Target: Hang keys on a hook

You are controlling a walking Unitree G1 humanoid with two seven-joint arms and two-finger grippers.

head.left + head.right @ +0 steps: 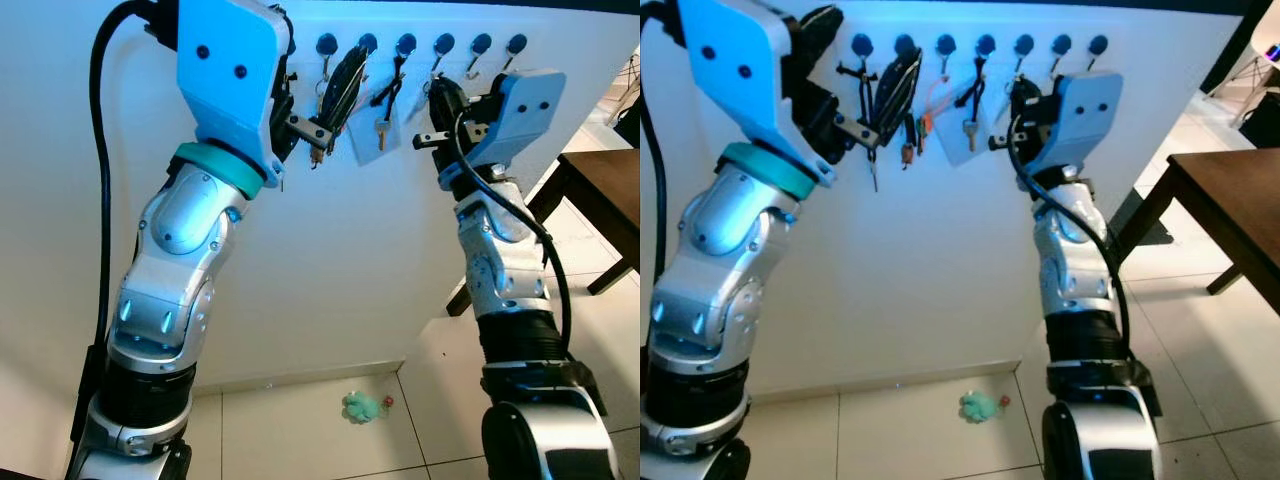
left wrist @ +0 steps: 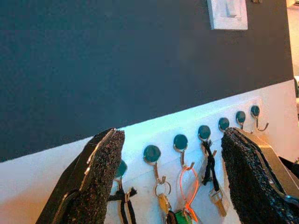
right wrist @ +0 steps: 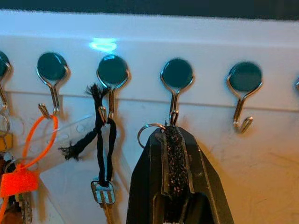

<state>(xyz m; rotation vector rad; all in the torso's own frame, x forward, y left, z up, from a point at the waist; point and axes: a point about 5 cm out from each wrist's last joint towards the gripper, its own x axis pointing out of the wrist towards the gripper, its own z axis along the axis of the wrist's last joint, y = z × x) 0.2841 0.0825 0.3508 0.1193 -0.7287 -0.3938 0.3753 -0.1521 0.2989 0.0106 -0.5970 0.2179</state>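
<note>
A row of round-headed metal hooks (image 1: 443, 44) runs along the top of a white wall panel. My right gripper (image 3: 170, 133) is raised to it and shut on a silver key ring (image 3: 144, 134), which sits at the tip of one hook (image 3: 174, 100). The hook beside it holds a key on a black cord (image 3: 99, 140), and further along hangs an orange loop with a tag (image 3: 28, 154). My left gripper (image 2: 172, 133) is held up before the left part of the row, open wide, with nothing between its fingers (image 2: 100, 172).
A bare hook (image 3: 243, 105) is on the other side of the ring's hook. A brown table (image 1: 608, 190) stands to the right. A small green thing (image 1: 362, 406) lies on the tiled floor by the wall. A light switch (image 2: 227, 14) sits on the dark upper wall.
</note>
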